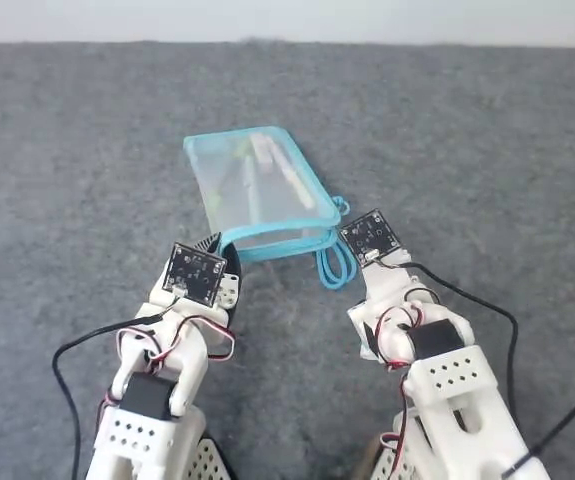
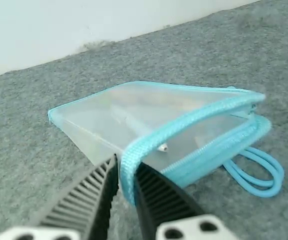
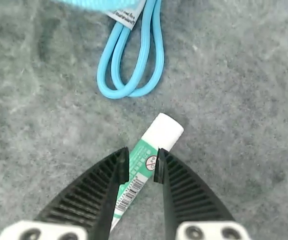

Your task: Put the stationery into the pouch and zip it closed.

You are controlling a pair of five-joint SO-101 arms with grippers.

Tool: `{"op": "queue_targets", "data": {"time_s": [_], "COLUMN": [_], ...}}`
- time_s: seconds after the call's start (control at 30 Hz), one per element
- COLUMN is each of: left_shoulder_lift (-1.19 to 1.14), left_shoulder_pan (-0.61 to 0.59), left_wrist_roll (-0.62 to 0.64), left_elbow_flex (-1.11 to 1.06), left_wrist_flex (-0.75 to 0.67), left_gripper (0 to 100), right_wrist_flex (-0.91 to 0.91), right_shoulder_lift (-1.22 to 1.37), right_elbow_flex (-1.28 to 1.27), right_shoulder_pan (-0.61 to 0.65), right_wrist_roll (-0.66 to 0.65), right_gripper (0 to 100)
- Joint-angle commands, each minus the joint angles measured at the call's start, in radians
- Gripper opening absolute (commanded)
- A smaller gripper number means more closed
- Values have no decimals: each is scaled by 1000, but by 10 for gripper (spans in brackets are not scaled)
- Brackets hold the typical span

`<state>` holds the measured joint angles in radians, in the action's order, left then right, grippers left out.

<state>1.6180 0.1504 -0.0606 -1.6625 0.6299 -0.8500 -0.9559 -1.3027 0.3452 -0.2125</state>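
Observation:
A clear pouch (image 1: 257,195) with light blue trim lies mid-table, with pens and other stationery (image 1: 272,165) inside. My left gripper (image 2: 126,172) is shut on the near corner of the pouch's blue zipper edge (image 2: 184,125) and holds the mouth raised; from above this gripper (image 1: 224,247) sits at the pouch's front left corner. The pouch's blue strap loop (image 3: 131,55) lies just beyond my right gripper (image 3: 141,161), which is part shut just above a green glue stick (image 3: 142,167) with a white cap (image 3: 164,131). From above, the right wrist (image 1: 409,290) hangs just right of the pouch's front right corner.
Grey carpet (image 1: 487,150) covers the whole table up to a white wall at the back. Black cables (image 1: 487,305) trail from both arms near the front edge. Open carpet lies left, right and behind the pouch.

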Motion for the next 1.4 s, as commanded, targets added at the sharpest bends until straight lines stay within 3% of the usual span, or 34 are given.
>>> {"op": "queue_targets", "data": {"time_s": [0.0, 1.37], "left_shoulder_lift": [15, 15], "left_shoulder_pan": [-5, -5], "left_wrist_roll": [-5, -5], "left_elbow_flex": [10, -13], "left_wrist_flex": [-25, -25], "left_gripper": [12, 12], "right_wrist_flex": [47, 50], "right_shoulder_lift": [-36, -35], "right_elbow_flex": [-5, -15], "right_shoulder_pan": [-13, -79], "right_wrist_roll": [-15, -15], "right_gripper": [91, 95]}}
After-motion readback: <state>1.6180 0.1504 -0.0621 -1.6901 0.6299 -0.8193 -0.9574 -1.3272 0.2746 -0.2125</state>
